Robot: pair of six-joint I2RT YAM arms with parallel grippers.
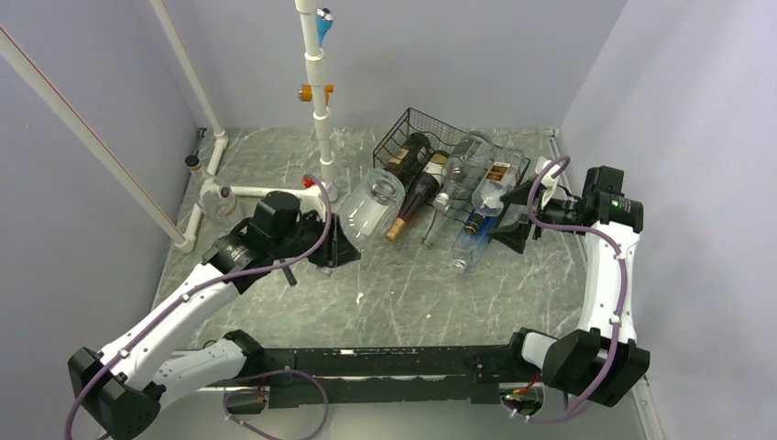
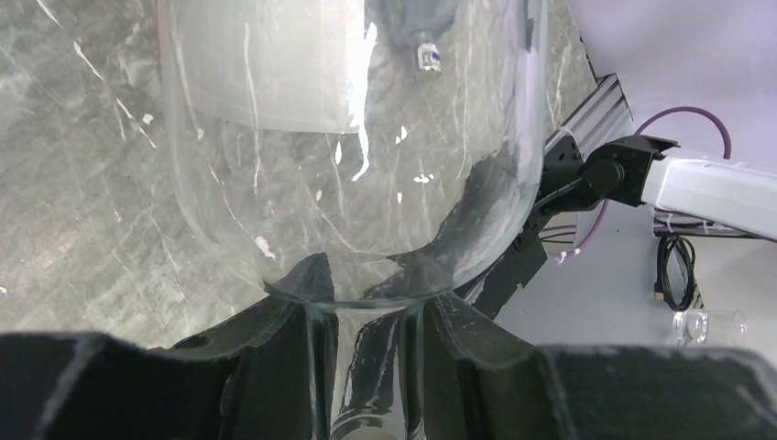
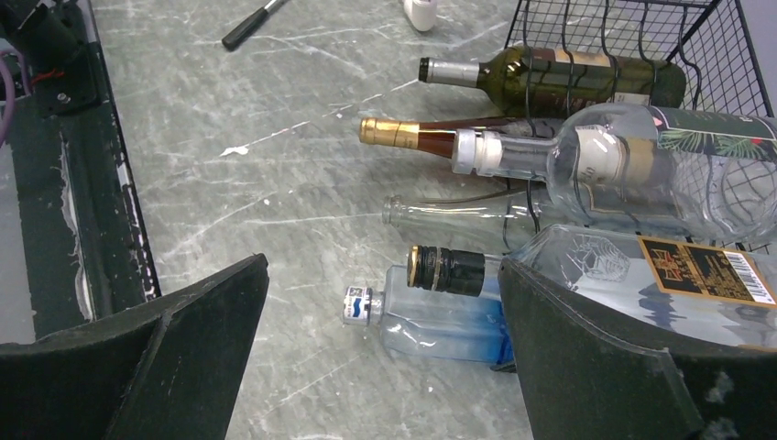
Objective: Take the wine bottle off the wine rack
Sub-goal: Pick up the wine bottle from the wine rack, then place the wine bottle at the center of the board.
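- L gripper (image 2: 366, 367), nearest the lens: jaws clenched on the neck of a clear bottle (image 2: 348, 183). The bottle looks empty, w/ its body pointing away from the wrist.
- Top view: the clear bottle (image 1: 371, 206) is held over the table (image 1: 412, 293), left of the wine rack (image 1: 408, 128). It is off the rack and not touching it.
- R gripper (image 3: 382, 275): jaws spread wide w/ nothing between them, well above the table at the right end of the rack.
- Wine rack (image 3: 641, 27): black wire, holding bottles on their sides w/ necks sticking out toward the arms.
- Bottles at the rack, 6:
- green bottle (image 3: 550, 78), silver foil
- gold-foil bottle (image 3: 403, 133), dark glass
- white-cap bottle (image 3: 623, 156), clear, lying on top
- open-neck bottle (image 3: 431, 213), clear, no cap
- black-cap bottle (image 3: 596, 275), clear, labelled
- blue-tint bottle (image 3: 431, 321), silver cap; possibly on the table rather than in the rack
- Dark bottles' contents: can't tell.
- Total: 8 bottles (1 at the back left), 1 rack, 2 arms.
- White pipe frame (image 1: 321, 92) stands at the back left.
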